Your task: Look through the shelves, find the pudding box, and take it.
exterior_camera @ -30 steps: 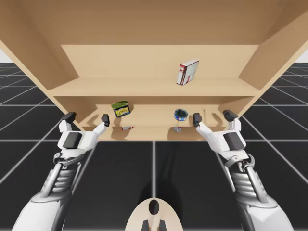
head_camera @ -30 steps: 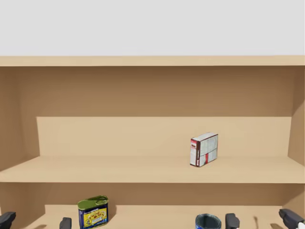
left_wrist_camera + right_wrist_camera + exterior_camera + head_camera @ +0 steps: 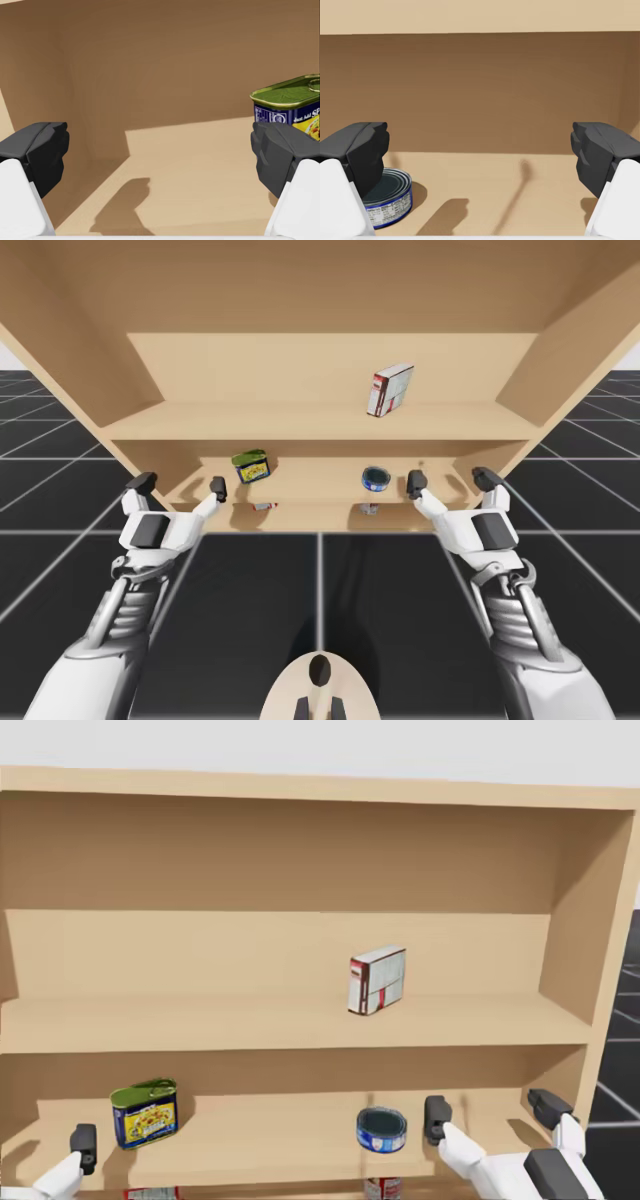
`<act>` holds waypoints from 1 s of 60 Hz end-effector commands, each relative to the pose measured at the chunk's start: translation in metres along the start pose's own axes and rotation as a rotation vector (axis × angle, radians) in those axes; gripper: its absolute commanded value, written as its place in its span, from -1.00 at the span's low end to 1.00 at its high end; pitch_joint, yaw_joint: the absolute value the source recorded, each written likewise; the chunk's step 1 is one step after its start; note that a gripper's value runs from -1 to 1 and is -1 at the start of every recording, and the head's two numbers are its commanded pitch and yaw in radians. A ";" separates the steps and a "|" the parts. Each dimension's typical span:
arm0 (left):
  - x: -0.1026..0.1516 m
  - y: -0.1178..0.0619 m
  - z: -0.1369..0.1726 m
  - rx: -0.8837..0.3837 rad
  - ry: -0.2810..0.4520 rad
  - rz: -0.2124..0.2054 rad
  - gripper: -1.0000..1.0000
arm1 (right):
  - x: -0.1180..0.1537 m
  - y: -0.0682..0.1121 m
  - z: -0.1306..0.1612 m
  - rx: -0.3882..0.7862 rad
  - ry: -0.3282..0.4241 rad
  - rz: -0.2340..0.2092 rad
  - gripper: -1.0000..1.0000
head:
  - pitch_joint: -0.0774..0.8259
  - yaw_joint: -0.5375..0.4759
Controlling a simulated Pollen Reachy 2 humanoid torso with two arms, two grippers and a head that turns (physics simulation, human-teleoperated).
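High view, grippers: our left gripper and right gripper stand released and empty at the lower shelf front.
Lower shelf: squat round blue can near the right gripper; green-lidded rectangular tin near the left.
Pudding box: smooth white-and-red carton, upright on the upper shelf, beyond the right gripper.
Risk: we judge a rising arm could clip the shelf lip or topple the light carton.

Frame: a wooden shelf unit, open at the front.
Upper shelf: one white-and-red box, upright, right of middle.
Lower shelf: a green-lidded rectangular tin toward the left and a flat round blue can toward the right, well apart.
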 end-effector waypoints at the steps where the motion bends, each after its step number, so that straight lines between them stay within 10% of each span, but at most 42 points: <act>1: 0.000 0.000 0.000 -0.003 0.000 0.002 -1.00 | -0.002 0.003 0.000 0.002 0.004 -0.011 -1.00 | -0.56 -0.24; 14: 0.000 0.000 0.000 -0.005 0.004 0.008 -1.00 | 0.010 0.008 0.008 0.012 -0.007 -0.010 -1.00 | -0.51 -0.35; 36: 0.004 0.001 0.001 -0.020 0.019 0.045 -1.00 | 0.113 0.049 0.053 0.161 -0.002 0.008 -1.00 | -0.45 -0.27; 60: 0.007 0.000 0.003 -0.013 0.012 0.035 -1.00 | 0.146 0.064 0.004 0.261 0.058 -0.029 -1.00 | -0.39 -0.28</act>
